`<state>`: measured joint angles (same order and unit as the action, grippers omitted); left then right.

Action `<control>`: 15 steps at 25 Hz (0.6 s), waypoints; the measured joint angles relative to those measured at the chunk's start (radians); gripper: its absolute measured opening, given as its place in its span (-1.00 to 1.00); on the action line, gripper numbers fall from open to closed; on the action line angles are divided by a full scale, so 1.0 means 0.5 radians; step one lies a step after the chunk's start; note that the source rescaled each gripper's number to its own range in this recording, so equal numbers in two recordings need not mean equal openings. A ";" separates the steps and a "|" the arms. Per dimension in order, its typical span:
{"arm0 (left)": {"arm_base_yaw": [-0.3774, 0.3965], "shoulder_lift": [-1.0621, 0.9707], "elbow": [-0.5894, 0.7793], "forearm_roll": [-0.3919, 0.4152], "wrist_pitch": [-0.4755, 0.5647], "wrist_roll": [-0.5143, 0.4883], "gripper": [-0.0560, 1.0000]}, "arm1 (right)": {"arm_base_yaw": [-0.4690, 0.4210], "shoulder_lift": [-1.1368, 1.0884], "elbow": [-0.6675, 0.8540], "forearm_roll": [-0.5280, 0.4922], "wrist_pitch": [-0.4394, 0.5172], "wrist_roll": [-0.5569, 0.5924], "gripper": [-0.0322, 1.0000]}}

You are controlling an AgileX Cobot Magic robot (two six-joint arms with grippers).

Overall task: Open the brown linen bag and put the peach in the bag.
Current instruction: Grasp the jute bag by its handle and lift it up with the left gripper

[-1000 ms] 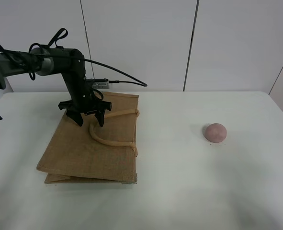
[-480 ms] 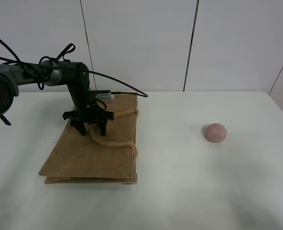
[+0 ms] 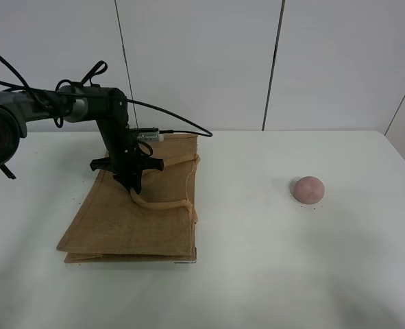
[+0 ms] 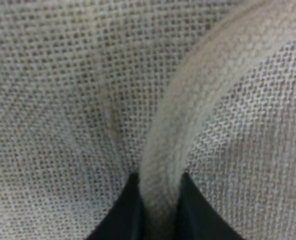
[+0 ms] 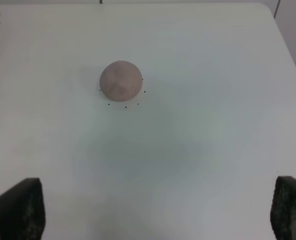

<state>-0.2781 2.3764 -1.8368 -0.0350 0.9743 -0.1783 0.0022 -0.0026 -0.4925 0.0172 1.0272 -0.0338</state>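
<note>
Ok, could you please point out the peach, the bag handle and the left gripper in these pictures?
the peach [image 5: 120, 80]: right wrist view, middle of the fruit.
the bag handle [image 4: 203, 95]: left wrist view, beige strap just beyond the fingertips.
the left gripper [image 3: 133, 185]: exterior high view, between its fingertips, closed on the handle.

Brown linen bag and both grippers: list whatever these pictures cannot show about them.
brown linen bag: inside hidden in exterior high view by its flat top panel.
left gripper: left wrist view's edge cuts off all but the tips pinching the handle.
right gripper: only tips show at right wrist view's corners; outside exterior high view.
</note>
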 joint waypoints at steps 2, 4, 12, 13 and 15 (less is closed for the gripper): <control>0.000 0.000 -0.034 0.000 0.052 0.000 -0.83 | 0.000 0.000 0.000 0.000 0.000 0.000 1.00; 0.000 0.000 -0.093 0.006 0.145 0.000 -0.88 | 0.000 0.000 0.000 0.000 0.000 0.000 1.00; 0.000 -0.165 -0.536 0.000 0.387 0.061 -0.88 | 0.000 0.000 0.000 0.000 0.000 0.000 1.00; 0.000 -0.212 -0.559 -0.002 0.387 0.062 -0.88 | 0.000 0.000 0.000 0.000 0.000 0.000 1.00; 0.000 -0.349 -0.571 -0.002 0.391 0.071 -0.88 | 0.000 0.000 0.000 0.000 0.000 0.000 1.00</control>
<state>-0.2781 2.2019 -2.1221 -0.0359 1.1697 -0.1426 0.0022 -0.0026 -0.4925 0.0172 1.0272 -0.0338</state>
